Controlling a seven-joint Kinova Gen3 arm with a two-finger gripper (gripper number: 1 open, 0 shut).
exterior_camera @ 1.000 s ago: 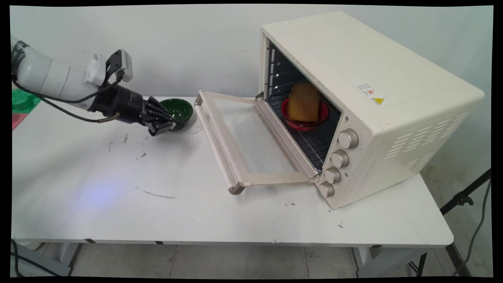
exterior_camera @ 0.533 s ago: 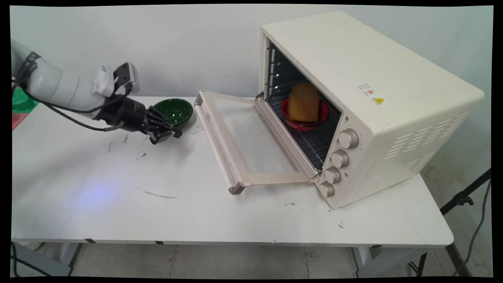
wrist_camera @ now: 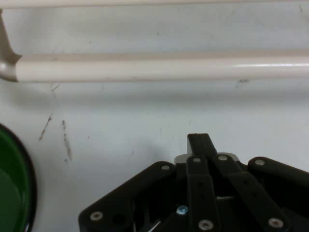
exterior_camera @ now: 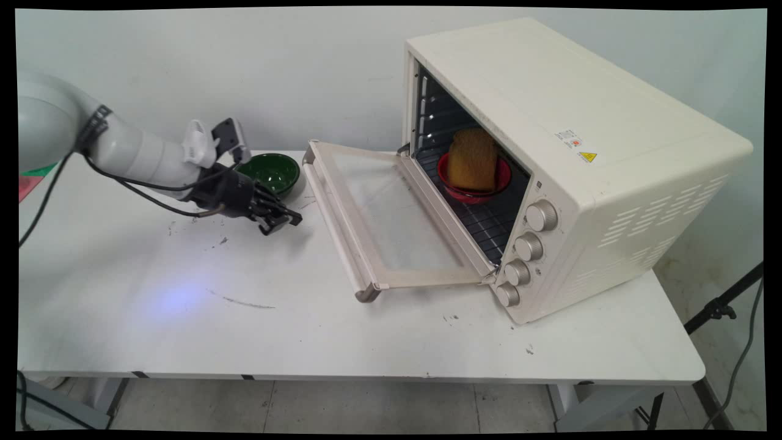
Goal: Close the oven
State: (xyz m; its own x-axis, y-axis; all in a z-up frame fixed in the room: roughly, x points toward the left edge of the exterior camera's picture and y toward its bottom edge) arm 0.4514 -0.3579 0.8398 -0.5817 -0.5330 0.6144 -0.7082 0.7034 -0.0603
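Green bowl (exterior_camera: 273, 172), glossy, beside shut hand (exterior_camera: 282, 220)

This looks like a robotics lab or test room, not a home kitchen. A cream toaster oven (exterior_camera: 568, 165) stands with a green bowl on a scuffed white folding table (exterior_camera: 342, 330) against a bare white wall (exterior_camera: 244, 73). A white robot arm (exterior_camera: 128, 156) trailing loose black cables (exterior_camera: 140, 186) reaches over the table, and a black tripod leg (exterior_camera: 724, 305) stands on the tiled floor (exterior_camera: 379, 406) at right.
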